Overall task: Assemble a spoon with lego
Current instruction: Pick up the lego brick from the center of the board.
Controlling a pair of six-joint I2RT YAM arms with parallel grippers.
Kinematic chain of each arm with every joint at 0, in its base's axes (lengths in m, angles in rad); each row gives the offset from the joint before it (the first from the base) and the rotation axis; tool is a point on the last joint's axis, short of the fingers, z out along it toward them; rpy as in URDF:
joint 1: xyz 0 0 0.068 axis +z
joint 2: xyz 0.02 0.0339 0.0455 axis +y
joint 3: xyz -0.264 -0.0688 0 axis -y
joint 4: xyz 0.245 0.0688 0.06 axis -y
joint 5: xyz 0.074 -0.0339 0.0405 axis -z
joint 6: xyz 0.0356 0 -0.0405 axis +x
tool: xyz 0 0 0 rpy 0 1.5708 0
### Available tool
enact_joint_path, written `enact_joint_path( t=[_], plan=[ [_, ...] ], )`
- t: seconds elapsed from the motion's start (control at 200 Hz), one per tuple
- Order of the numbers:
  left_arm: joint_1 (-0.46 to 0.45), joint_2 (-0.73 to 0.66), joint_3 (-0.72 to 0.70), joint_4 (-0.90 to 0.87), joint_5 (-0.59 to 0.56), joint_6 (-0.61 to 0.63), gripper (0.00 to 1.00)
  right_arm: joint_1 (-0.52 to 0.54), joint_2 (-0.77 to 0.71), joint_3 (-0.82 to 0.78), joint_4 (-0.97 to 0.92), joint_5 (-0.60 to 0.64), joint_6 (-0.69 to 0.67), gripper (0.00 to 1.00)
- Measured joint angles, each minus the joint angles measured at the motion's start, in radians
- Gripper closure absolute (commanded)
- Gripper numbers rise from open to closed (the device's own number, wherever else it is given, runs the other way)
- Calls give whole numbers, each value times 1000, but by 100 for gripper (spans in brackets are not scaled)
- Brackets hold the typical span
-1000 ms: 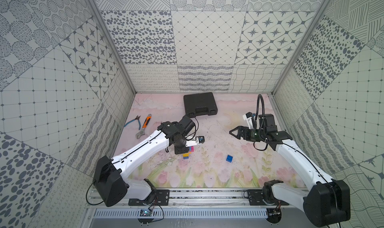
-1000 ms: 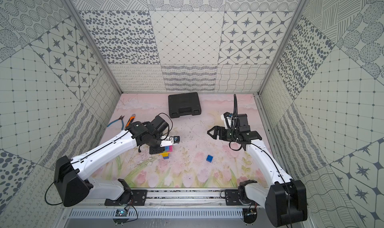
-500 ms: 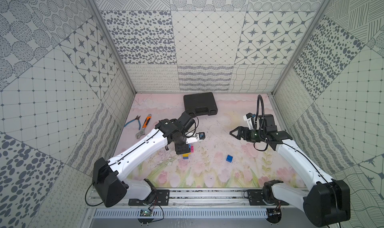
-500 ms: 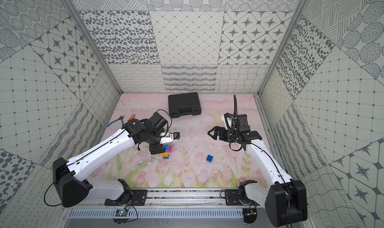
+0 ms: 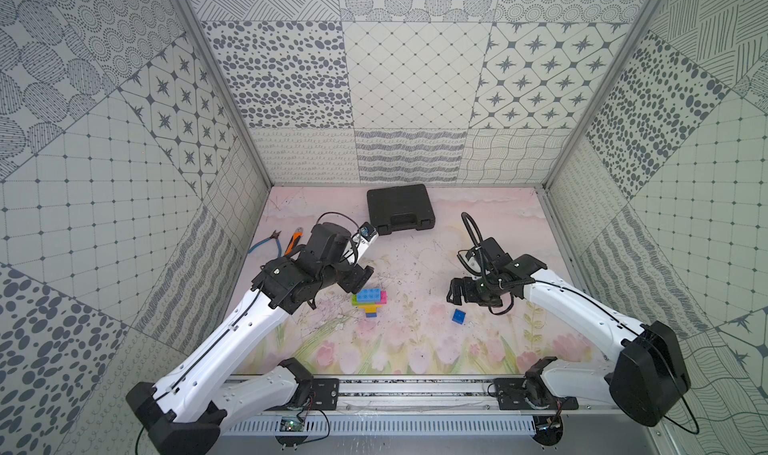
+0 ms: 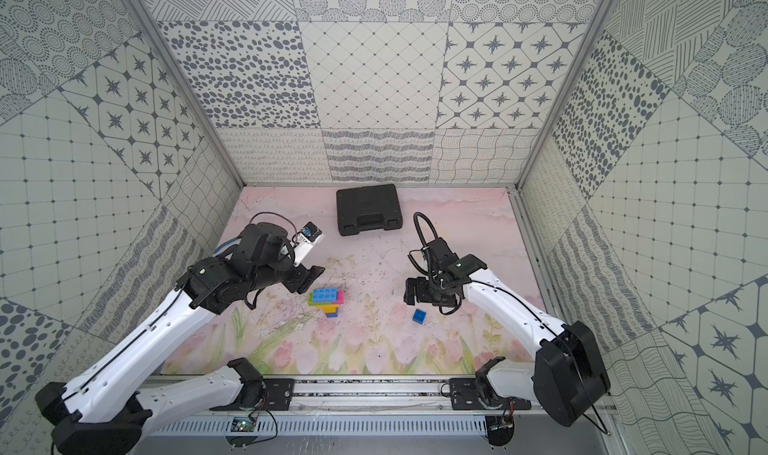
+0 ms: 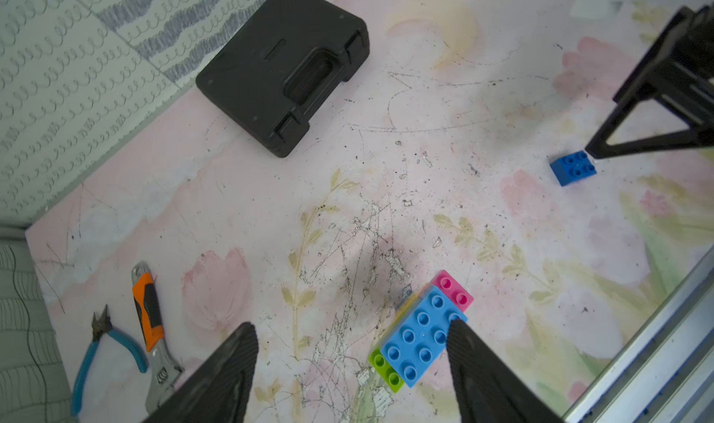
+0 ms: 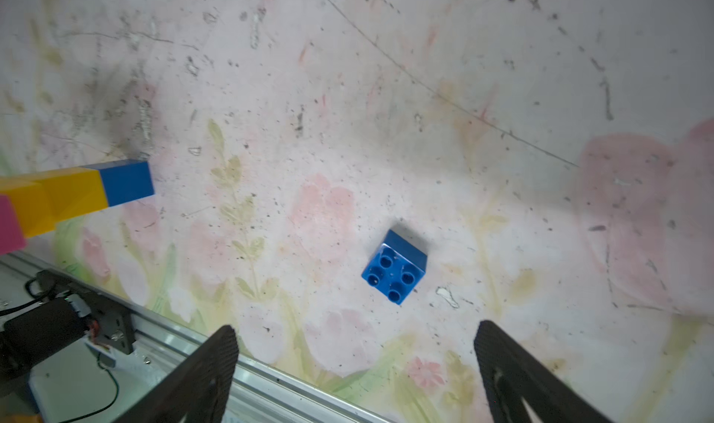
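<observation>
Left gripper (image 7: 351,332) seen wide open, nothing held. Spoon (image 7: 421,340) set on table (image 5: 415,340), bumps up, just beside one left finger (image 7: 475,363); touch cannot be told. Blue top, green and pink layer, yellow and blue stem shown in both top views. Right gripper (image 8: 353,332) spread wide too, nothing held. Loose blue brick (image 8: 394,272) placed just ahead of gap between right fingers (image 8: 510,371). Black case (image 5: 400,208) placed far ahead of left gripper.
</observation>
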Motion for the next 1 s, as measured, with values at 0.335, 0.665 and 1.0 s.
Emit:
enact_joint_path(
  t=[0.335, 0.665, 1.0],
  plan=[
    [92, -198, -246, 62, -66, -294, 17, 98, 84, -62, 58, 127, 211, 28],
    [102, -238, -266, 80, -83, -397, 17, 133, 192, -71, 117, 192, 322, 41],
    [106, -257, -268, 82, -96, -428, 16, 156, 217, -71, 141, 219, 361, 48]
  ],
)
